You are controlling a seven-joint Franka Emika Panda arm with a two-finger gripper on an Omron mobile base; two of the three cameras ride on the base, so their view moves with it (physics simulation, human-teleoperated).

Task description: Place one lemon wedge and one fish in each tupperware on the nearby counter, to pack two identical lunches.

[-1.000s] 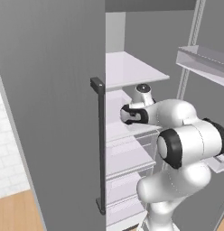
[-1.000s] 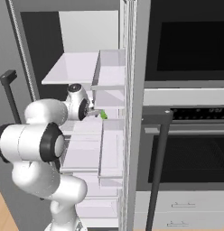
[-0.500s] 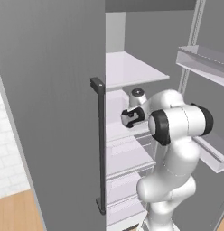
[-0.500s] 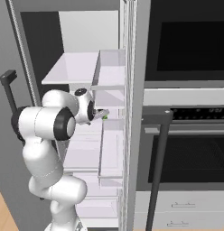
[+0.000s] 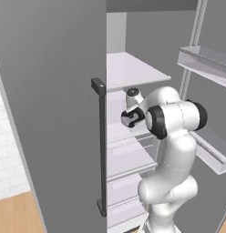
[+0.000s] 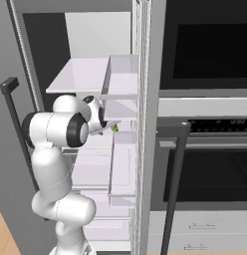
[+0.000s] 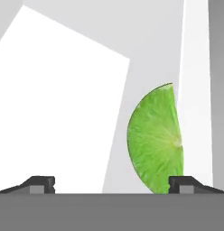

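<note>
Hand view: lemon wedge (image 7: 155, 140) before spread gripper (image 7: 111, 185)

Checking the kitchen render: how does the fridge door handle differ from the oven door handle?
The fridge handle is a long, thin bar standing upright on a plain grey door. The oven handle has a thicker bar lying across the oven's top. The fridge handle stands left of the lemon wedge, the oven handle right of it. The fridge handle is dark, the oven handle light grey, and both stand off their doors.

The white arm (image 5: 172, 136) reaches between fridge shelves (image 5: 133, 70), door (image 5: 51, 109) open.
</note>
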